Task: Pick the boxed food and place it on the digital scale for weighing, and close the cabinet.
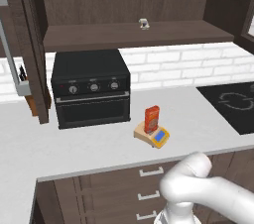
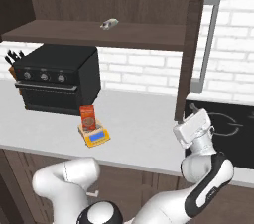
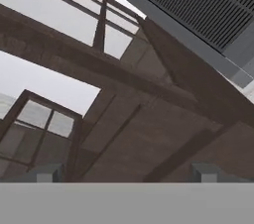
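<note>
Left base view: boxed food (image 1: 152, 119) label print unreadably small.

The boxed food (image 1: 152, 119), a tall narrow orange-red carton with a lighter printed label, stands upright on the beige weighing plate of the digital scale (image 1: 153, 135). The scale is a small yellow-orange wedge with a blue display panel, resting on the white counter. The cabinet (image 1: 124, 0), dark brown wood, stands open; its glass-panelled doors carry long silver bar handles.
</note>
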Tool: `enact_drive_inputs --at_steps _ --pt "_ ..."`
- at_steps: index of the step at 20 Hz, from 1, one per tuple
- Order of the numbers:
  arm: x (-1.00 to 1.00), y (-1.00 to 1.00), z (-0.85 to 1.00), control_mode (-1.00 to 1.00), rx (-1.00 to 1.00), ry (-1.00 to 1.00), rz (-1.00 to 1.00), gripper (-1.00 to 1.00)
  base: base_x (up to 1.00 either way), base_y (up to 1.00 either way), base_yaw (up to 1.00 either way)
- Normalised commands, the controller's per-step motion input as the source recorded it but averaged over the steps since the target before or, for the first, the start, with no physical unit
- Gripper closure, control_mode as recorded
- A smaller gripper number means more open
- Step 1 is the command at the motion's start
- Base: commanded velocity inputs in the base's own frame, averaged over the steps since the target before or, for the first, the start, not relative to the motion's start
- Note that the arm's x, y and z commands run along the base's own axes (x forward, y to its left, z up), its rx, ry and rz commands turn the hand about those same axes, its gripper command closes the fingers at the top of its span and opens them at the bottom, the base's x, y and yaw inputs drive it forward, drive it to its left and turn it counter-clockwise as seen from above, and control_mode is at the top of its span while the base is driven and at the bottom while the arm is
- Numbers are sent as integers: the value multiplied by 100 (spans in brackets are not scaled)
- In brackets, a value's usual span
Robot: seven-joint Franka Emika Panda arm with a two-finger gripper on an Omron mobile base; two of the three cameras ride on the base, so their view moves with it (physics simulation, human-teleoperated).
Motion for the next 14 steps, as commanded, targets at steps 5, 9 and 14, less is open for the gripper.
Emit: enact_drive_inputs --at_steps 5,9,14 --pt "46 -67 -14 -100 4 0 -5 -100 0 0 0" --pt "50 -71 -5 -100 3 0 -5 -100 0 0 0" --pt "37 -63 -1 -100 0 -2 -6 -100 0 0 0"
